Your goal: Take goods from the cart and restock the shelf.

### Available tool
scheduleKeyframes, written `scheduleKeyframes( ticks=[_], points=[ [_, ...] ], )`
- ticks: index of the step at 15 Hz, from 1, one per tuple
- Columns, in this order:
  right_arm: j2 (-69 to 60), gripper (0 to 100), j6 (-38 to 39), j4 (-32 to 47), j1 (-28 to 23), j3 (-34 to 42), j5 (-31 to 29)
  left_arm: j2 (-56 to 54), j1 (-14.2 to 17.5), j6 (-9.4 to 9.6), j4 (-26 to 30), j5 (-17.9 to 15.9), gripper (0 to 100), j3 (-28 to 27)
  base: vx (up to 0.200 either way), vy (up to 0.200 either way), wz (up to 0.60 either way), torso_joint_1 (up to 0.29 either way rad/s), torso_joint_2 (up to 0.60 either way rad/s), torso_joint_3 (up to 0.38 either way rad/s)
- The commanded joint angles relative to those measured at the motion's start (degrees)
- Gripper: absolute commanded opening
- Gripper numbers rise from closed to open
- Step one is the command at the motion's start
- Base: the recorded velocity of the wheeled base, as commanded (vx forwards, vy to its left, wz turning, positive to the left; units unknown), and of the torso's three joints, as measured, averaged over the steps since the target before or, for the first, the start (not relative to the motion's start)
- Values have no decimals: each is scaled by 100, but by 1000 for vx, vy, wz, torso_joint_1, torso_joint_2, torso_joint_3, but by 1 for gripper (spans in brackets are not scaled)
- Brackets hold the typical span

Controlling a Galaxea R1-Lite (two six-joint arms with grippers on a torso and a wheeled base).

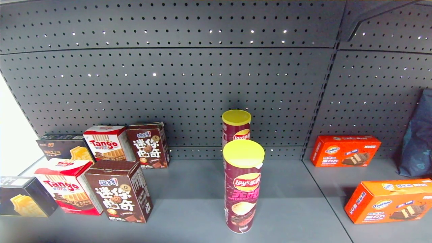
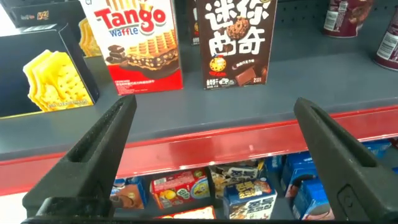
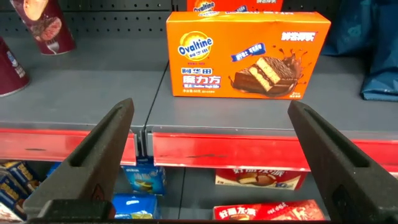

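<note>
Two maroon chip cans with yellow lids stand on the grey shelf, one in front and one behind. To the left stand dark brown cookie boxes, red-and-white wafer boxes and dark boxes with yellow biscuits. Orange boxes lie on the right. My left gripper is open in front of the shelf's red edge, facing a wafer box and a cookie box. My right gripper is open, facing an orange box.
A dark perforated back panel closes the shelf behind. A dark blue bag leans at the far right. A red rail fronts the shelf, and a lower shelf under it holds several small cartons.
</note>
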Motion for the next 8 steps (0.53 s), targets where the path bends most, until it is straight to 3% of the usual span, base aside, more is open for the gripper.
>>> scheduleKeyframes(
  ticks=[1,5,8],
  points=[
    [-11,100,-18,9,0,0,0,-2,0,-18,0,1,100,-6,0,0,0,0,0,0],
    [-11,100,-18,9,0,0,0,-2,0,17,0,1,100,2,0,0,0,0,0,0],
    [-11,100,-18,9,0,0,0,-2,0,-71,0,27,100,-6,0,0,0,0,0,0]
  ],
)
